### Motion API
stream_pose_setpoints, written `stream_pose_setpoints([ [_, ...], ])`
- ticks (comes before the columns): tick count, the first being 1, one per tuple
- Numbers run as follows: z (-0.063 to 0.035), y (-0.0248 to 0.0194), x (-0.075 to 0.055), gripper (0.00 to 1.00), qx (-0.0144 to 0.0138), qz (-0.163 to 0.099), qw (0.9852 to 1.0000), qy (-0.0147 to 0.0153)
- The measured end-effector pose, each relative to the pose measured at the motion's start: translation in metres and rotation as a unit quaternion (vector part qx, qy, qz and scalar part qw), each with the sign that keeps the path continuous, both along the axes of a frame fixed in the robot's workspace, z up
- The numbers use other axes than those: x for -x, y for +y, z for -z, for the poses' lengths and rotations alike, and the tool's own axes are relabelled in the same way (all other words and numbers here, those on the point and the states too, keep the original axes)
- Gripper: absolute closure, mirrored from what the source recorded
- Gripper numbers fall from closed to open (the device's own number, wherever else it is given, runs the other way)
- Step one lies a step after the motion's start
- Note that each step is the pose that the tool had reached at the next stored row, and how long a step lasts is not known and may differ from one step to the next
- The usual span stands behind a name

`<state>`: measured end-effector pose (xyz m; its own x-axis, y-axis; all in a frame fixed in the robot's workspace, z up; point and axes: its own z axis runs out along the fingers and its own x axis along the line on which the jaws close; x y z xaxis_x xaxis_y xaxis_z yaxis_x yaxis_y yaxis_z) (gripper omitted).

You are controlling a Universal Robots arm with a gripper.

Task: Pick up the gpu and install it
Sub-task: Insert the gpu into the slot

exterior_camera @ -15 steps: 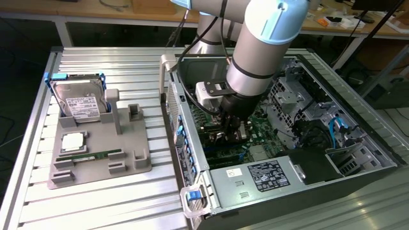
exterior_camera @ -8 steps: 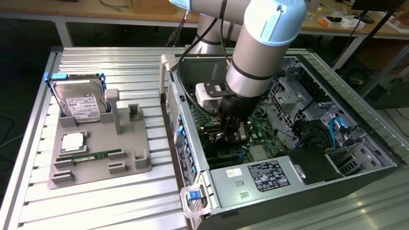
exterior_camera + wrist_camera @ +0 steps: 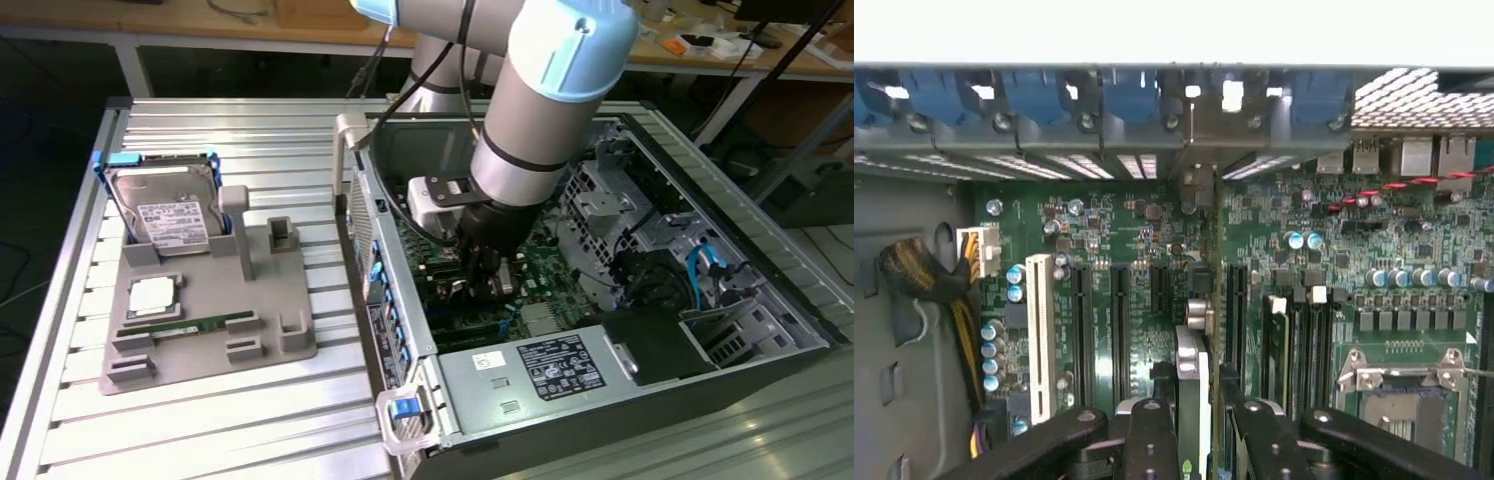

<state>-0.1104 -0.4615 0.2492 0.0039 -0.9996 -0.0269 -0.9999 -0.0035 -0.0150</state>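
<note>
Black gripper fingers (image 3: 1154, 440) filled the near edge of the wrist view, and between them stood the gpu (image 3: 1194, 400), seen edge-on, pinched at its upper edge and reaching away toward the rear wall of the computer case (image 3: 400, 300). The gripper (image 3: 1194, 445) was therefore closed narrowly on the card, not spread. The pick-up looked done: the gpu was off the grey fixture tray (image 3: 214, 340), where a hard drive (image 3: 167, 215) and a RAM stick (image 3: 187, 327) remained. In the exterior view the arm (image 3: 541, 110) reached down into the open case with the gripper low over the motherboard (image 3: 1124, 240). The card stood in line with the expansion slots (image 3: 1119, 330), its metal bracket (image 3: 1199, 185) seemingly near the rear openings; whether it was fully seated could not be told, so installation seemed under way but unfinished.
</note>
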Motion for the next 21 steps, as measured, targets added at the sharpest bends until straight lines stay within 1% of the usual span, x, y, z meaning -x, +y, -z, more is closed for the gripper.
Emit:
stream_pose_setpoints([
  [2, 0.0022, -0.0001, 0.0001, 0.73, 0.0005, 0.000, 1.0000, 0.0005],
  [5, 0.0027, 0.0000, 0.0001, 0.73, 0.0000, 0.000, 1.0000, 0.0002],
  [20, 0.0027, 0.0000, 0.0001, 0.73, 0.0000, 0.000, 1.0000, 0.0001],
  [21, 0.0033, 0.0003, 0.0000, 0.73, -0.0011, 0.000, 1.0000, -0.0002],
])
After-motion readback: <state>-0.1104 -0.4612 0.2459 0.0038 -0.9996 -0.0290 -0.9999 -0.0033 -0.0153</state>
